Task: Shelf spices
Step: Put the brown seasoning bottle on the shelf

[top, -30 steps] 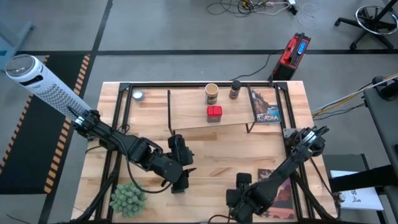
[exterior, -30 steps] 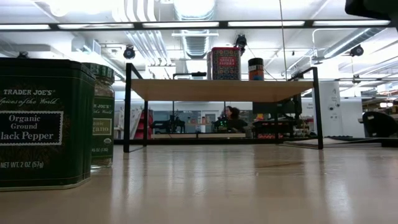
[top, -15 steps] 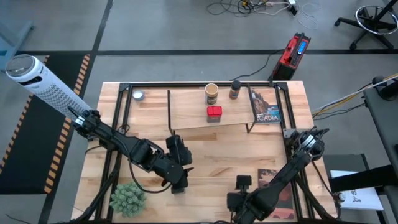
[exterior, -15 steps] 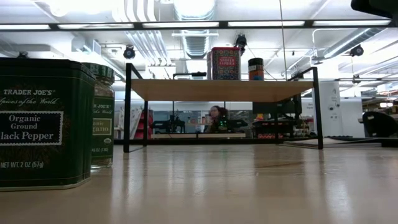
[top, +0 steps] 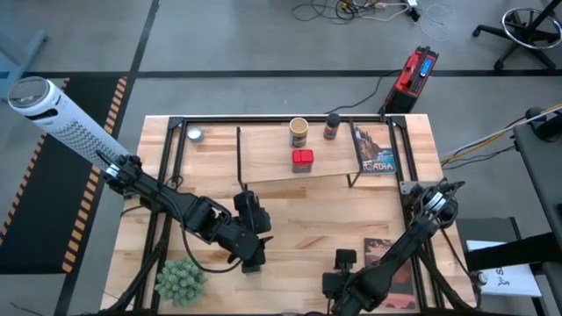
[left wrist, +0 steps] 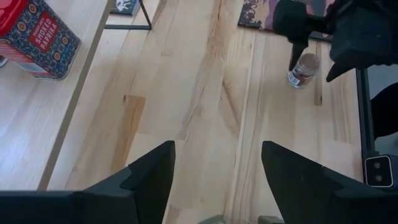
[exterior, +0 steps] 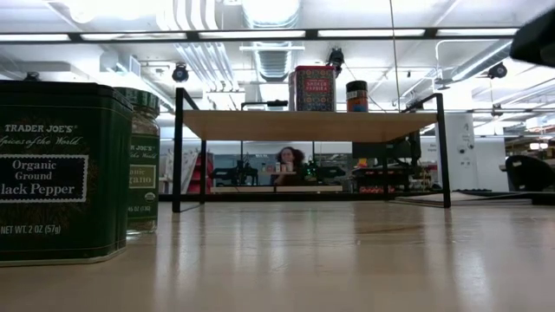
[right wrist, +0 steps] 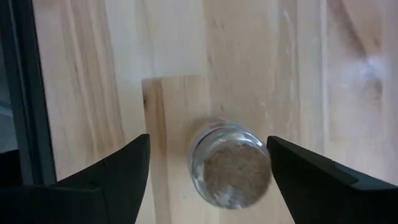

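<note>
Right gripper (right wrist: 205, 171) low over the near edge of the table (top: 307, 215), jaws wide apart, poised straight above a small clear jar (right wrist: 231, 163) standing upright between them, not yet touched. Same jar (left wrist: 303, 68) visible from the left wrist, just beside a flat book (left wrist: 264, 14) near the table's near right corner. Step in hand, by judgement: picking up this jar for shelving.

Left gripper (left wrist: 214, 171) waiting near the near edge left of centre, jaws open, nothing held, close to the green plant ball (top: 180, 279) at the near left corner.

Shelf (top: 263, 158) along the far edge, already carrying a tan cylinder (top: 299, 132), a dark-lidded jar (top: 331, 126) and a red tin (top: 302, 159), plus another book (top: 373, 149) at its right end and a small pale jar (top: 195, 134) near its left end. Black pepper tin (exterior: 61, 169) and green-lidded jar (exterior: 143, 160) standing together on the table close to the low camera, not yet shelved.

Next, probably: lower until the jaws straddle the jar's body, close squarely on it, lift clear of the table, carry toward the far edge and set down upright on a bare patch of board. Worth care: glass smooth and round, liable to slip or tip if gripped off centre; black frame and dividers to be cleared on the way in.
</note>
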`<control>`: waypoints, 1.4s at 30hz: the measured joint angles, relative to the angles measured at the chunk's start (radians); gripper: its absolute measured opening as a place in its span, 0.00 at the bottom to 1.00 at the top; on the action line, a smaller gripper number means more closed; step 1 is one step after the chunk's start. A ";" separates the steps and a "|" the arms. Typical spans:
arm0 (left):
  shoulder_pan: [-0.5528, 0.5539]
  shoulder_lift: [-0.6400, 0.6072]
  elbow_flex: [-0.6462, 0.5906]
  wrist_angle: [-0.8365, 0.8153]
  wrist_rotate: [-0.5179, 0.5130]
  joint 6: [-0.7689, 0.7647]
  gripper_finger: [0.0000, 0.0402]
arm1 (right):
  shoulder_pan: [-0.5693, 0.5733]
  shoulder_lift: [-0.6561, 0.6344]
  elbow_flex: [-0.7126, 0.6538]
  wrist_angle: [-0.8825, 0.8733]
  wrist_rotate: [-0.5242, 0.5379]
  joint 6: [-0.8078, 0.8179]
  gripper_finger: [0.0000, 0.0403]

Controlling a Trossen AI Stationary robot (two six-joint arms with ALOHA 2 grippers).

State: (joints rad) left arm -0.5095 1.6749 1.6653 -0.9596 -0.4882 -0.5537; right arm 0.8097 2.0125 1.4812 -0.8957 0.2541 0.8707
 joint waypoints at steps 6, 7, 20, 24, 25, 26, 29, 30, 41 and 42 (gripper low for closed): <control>0.000 0.000 0.000 0.000 0.000 0.001 0.58 | 0.000 0.000 -0.039 0.024 0.000 0.000 0.70; 0.000 0.000 0.000 0.000 0.000 0.001 0.58 | 0.000 0.000 -0.044 0.032 0.000 -0.001 0.70; 0.000 0.000 0.000 -0.002 0.000 0.002 0.57 | -0.007 0.000 -0.079 0.113 0.000 -0.008 0.59; 0.001 0.000 0.000 -0.002 0.000 0.002 0.57 | -0.015 0.000 -0.095 0.131 -0.001 -0.007 0.53; 0.001 0.000 0.000 -0.002 0.000 0.002 0.57 | -0.016 0.000 -0.096 0.133 -0.001 -0.007 0.52; 0.001 0.000 0.000 -0.002 0.000 0.002 0.57 | -0.018 0.000 -0.097 0.132 -0.001 -0.007 0.50; 0.001 0.000 0.000 -0.003 0.000 0.002 0.58 | -0.020 0.000 -0.097 0.132 -0.001 -0.009 0.46; 0.001 0.000 0.000 -0.003 0.000 0.002 0.58 | -0.020 0.000 -0.097 0.132 -0.001 -0.010 0.45; 0.001 0.000 0.000 -0.005 0.000 0.002 0.57 | -0.021 0.000 -0.097 0.115 -0.002 -0.059 0.47; 0.001 0.000 0.000 -0.005 0.000 0.002 0.57 | -0.022 0.000 -0.097 0.115 -0.002 -0.061 0.46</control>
State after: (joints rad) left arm -0.5087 1.6745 1.6653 -0.9651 -0.4881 -0.5514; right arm 0.7876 2.0125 1.3838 -0.7803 0.2518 0.8096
